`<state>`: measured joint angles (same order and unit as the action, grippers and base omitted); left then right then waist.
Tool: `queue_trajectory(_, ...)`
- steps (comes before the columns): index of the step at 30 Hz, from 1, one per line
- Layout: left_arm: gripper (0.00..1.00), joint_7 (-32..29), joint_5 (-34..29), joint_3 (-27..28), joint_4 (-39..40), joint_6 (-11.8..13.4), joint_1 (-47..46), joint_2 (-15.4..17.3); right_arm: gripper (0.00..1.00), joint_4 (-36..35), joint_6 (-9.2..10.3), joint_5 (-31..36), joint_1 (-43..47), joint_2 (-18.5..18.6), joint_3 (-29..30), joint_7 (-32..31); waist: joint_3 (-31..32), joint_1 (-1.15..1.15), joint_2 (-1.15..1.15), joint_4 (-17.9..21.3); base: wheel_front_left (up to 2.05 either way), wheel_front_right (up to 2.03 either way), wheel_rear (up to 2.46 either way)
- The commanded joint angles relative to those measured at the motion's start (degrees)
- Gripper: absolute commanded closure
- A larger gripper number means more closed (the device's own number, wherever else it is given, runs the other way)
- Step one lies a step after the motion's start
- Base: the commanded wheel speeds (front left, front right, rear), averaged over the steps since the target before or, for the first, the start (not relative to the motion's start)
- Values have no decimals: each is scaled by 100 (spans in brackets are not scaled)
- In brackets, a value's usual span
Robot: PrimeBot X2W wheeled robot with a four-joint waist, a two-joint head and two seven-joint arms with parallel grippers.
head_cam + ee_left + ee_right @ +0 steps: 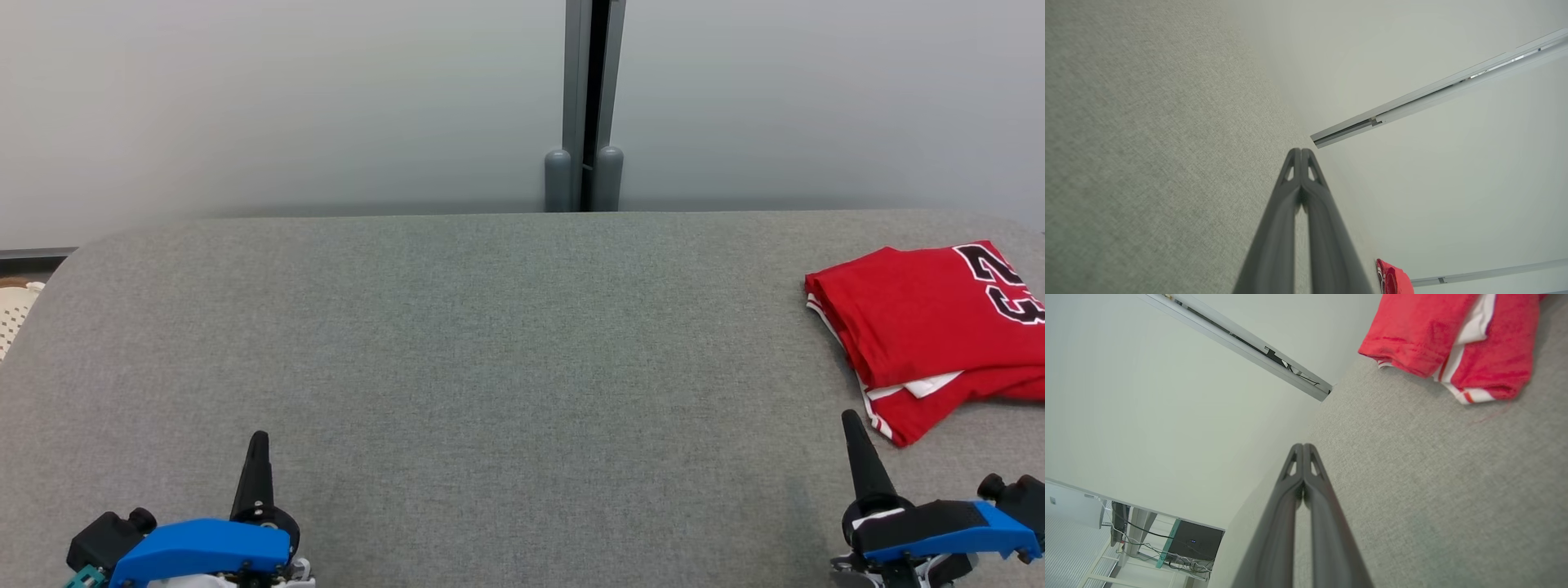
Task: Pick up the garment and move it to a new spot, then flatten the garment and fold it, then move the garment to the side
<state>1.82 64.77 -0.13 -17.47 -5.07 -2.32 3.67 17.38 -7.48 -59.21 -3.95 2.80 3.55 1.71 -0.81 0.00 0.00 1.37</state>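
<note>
Pale wall point(286, 98) is backing everything, a grey post point(593, 106) splitting it. The grey fabric table point(490, 343) is stretching wide, with the folded red garment point(922, 318) lying at its right edge. Left gripper point(259, 441) and right gripper point(850, 421) are hovering at the near edge, both clenched on nothing.

Head view looks forward and down over the table point(490, 343) toward the wall point(245, 98). Both wrist views sit low, rolled sideways, looking along the table to that wall; all three share the garment point(922, 318)
</note>
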Motion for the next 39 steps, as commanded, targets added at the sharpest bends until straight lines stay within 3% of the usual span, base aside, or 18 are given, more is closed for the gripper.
queue_trajectory(1,100,-39,114,66,84,-24,-130,11,100,-89,-2,-140,-142,11,23,-26,1,0,0,-2,0,0,0)
queue_trajectory(39,100,-556,1792,458,256,-172,-318,-50,100,-260,-2,-2155,-221,12,204,-543,36,0,0,-78,0,0,0)
